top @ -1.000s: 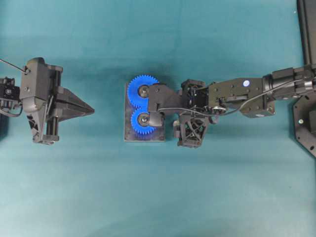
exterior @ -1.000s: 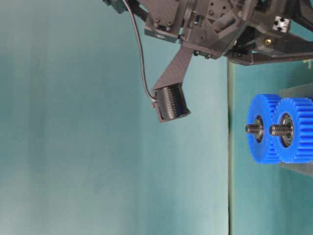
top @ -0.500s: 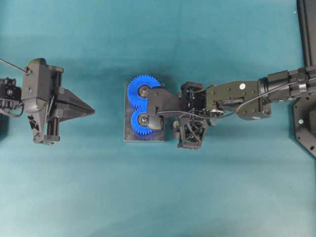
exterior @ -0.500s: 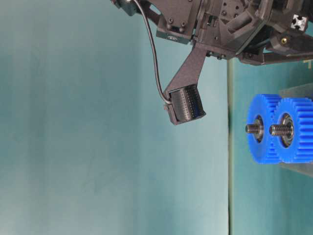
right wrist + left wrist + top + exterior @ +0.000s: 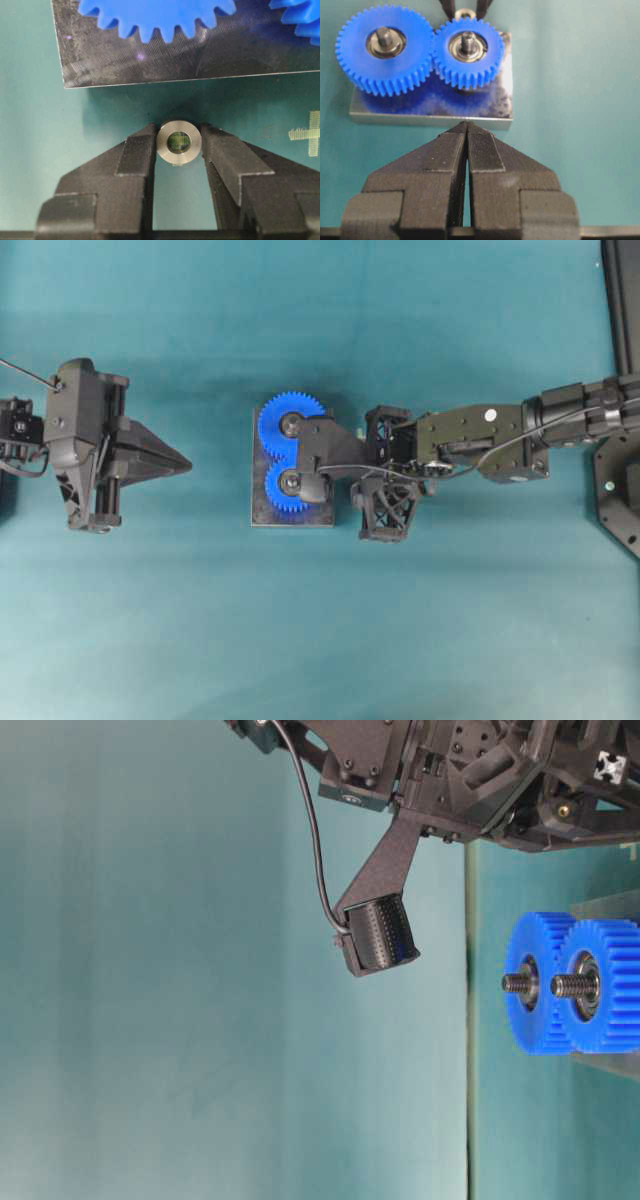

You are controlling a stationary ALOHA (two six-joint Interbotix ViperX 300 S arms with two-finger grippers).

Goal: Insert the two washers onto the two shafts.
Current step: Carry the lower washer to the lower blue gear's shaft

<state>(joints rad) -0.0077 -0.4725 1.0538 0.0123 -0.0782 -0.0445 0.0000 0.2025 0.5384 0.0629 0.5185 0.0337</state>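
Observation:
A small silver washer (image 5: 179, 142) lies flat on the teal cloth just off the edge of the dark base plate (image 5: 150, 60). My right gripper (image 5: 179, 132) is shut on it, with both fingertips touching its rim. From the left wrist view the washer (image 5: 465, 12) shows between those fingertips behind the plate. Two blue gears (image 5: 385, 47) (image 5: 468, 50) sit on the plate, each with a threaded steel shaft (image 5: 383, 35) (image 5: 468, 39) sticking up through its bearing. My left gripper (image 5: 185, 462) rests shut and holds nothing, off to the left of the plate (image 5: 262, 515).
The right arm (image 5: 480, 435) reaches in from the right, and its wrist camera (image 5: 318, 452) overhangs the gears (image 5: 290, 420). A black frame (image 5: 622, 300) stands at the table's far right edge. Bare teal cloth surrounds the plate.
The right jaws have closed in from wide open onto the washer. The right arm came down a little towards the table. The left arm has not moved.

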